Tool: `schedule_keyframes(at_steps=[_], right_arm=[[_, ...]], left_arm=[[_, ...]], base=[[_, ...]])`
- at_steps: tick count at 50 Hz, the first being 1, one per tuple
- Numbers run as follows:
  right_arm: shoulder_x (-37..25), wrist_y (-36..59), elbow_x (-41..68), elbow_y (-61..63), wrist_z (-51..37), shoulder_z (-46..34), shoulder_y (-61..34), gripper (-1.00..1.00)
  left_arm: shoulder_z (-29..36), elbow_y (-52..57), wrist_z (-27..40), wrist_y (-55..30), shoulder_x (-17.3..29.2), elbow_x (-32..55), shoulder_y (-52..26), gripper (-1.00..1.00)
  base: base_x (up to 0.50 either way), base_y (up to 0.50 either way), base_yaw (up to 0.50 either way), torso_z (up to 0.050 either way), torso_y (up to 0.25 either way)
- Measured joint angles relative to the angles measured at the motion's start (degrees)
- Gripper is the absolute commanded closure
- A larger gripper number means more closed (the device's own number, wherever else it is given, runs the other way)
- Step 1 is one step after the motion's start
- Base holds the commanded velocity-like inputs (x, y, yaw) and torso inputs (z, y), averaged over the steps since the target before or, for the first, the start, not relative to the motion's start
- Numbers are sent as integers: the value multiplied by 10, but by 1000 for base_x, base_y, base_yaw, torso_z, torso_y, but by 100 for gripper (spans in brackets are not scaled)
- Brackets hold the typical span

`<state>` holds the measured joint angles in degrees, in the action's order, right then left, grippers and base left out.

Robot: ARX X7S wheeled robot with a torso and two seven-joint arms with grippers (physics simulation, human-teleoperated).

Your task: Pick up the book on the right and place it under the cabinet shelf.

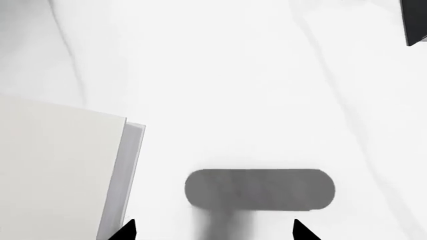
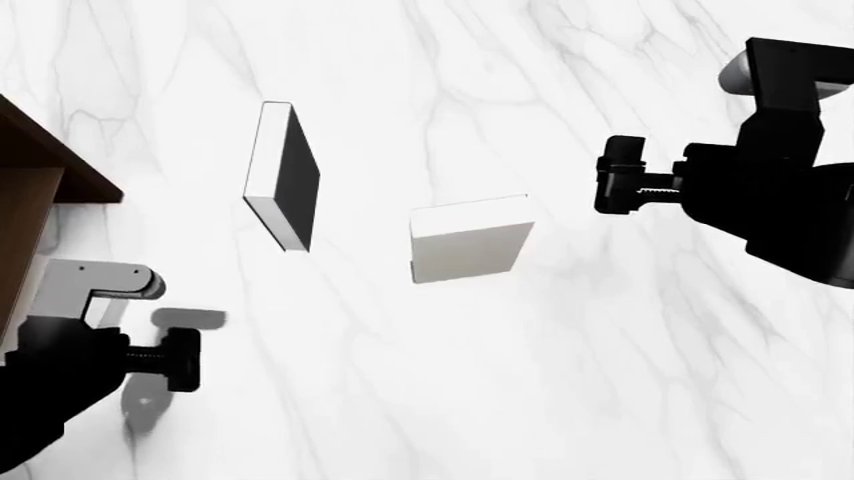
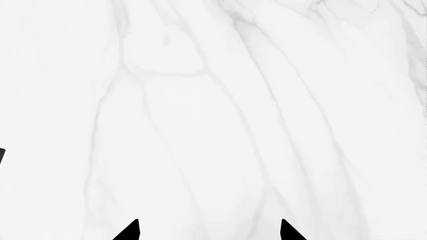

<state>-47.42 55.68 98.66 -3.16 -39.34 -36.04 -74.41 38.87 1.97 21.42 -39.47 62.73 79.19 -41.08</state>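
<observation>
The right gripper (image 2: 617, 188) hangs above the white marble worktop (image 2: 561, 380) with nothing between its fingers; in the right wrist view its two black tips (image 3: 130, 231) stand well apart over bare marble, so it is wide open. The book (image 2: 467, 240), plain and light grey, stands upright on the worktop near this gripper, off to its left and slightly nearer the robot, not touching it.

The left gripper (image 2: 180, 360) also holds nothing; its tips (image 1: 127, 231) are spread wide in the left wrist view, over a grey T-shaped object on the marble. Just beside one tip lies a pale block (image 1: 60, 170), whose identity cannot be told. A white book with a black face (image 2: 283, 175) stands on edge, beyond the left gripper and left of the plain book. The brown cabinet (image 2: 40, 170) sits just beyond the left gripper, at the far left.
</observation>
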Motion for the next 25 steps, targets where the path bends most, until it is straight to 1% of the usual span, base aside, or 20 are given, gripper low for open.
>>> schedule_keyframes(at_steps=[9,25], right_arm=[[-2,-2,1,3,-1,-1,0,-100],[-3,-5,1,4,0,-2,2,-100]], left_arm=[[2,-4,44,11,-5,30,-4,-100],[4,5,71,25,0,43,2,-100]], base=[[0,0,0,0,0],[0,0,0,0,0]])
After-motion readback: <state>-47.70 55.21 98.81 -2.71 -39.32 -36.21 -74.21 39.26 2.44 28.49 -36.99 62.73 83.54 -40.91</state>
